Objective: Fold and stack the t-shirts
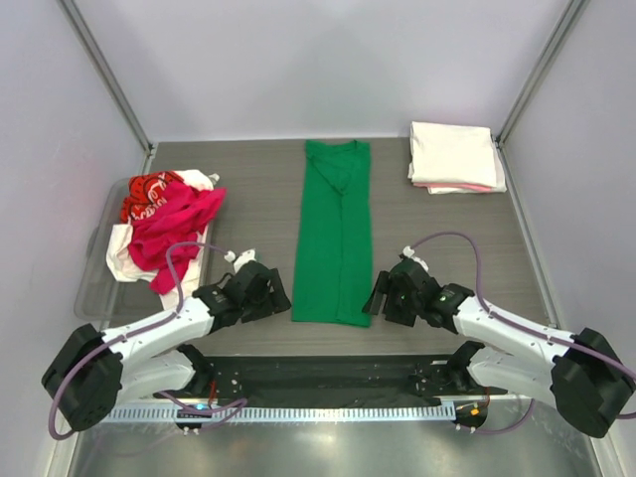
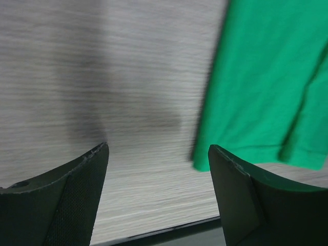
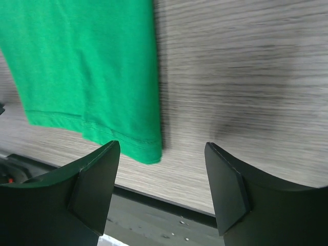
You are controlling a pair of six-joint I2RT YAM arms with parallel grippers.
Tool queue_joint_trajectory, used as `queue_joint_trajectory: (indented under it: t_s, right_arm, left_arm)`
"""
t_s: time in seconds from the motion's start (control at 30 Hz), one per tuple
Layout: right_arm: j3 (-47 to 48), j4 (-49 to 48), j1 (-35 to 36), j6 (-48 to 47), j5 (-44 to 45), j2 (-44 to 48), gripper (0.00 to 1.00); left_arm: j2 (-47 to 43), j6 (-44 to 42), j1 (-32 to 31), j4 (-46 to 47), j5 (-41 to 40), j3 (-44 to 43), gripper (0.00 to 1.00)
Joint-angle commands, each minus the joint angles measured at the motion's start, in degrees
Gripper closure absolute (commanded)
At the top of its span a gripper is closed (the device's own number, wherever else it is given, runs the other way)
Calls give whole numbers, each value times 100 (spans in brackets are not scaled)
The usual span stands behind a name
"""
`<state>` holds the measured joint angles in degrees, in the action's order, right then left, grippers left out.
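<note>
A bright green t-shirt lies flat in the table's middle, folded lengthwise into a long strip, its hem toward me. My left gripper is open and empty just left of the hem's left corner. My right gripper is open and empty just right of the hem's right corner. A heap of magenta-red, white and red printed t-shirts lies at the left. A folded cream-white t-shirt rests on a pink one at the back right.
A clear plastic bin sits under the heap at the left edge. Metal frame posts rise at both back corners. A black strip runs along the table's near edge between the arm bases.
</note>
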<state>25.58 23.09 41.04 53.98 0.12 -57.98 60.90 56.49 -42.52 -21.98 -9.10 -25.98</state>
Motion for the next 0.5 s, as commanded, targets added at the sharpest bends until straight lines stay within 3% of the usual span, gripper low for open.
queue_joint_trajectory:
  t_s: [0.0, 0.27, 0.37, 0.4, 0.47]
  right_arm:
    - [-167, -744, 36, 289, -161, 32, 28]
    - [-369, -1184, 404, 675, -188, -548, 47]
    - [-537, -1342, 510, 816, -170, -548, 57]
    - [-563, -1342, 511, 842, -162, -566, 64]
    - [-607, -1342, 528, 860, -161, -575, 68]
  left_arm:
    - [281, 362, -194, 738, -30, 58, 21]
    - [589, 661, -423, 888, -21, 137, 25]
    - [537, 776, -494, 915, -48, 224, 28]
    - [537, 802, -529, 958, -48, 242, 30]
    - [519, 881, -573, 1011, -21, 303, 31]
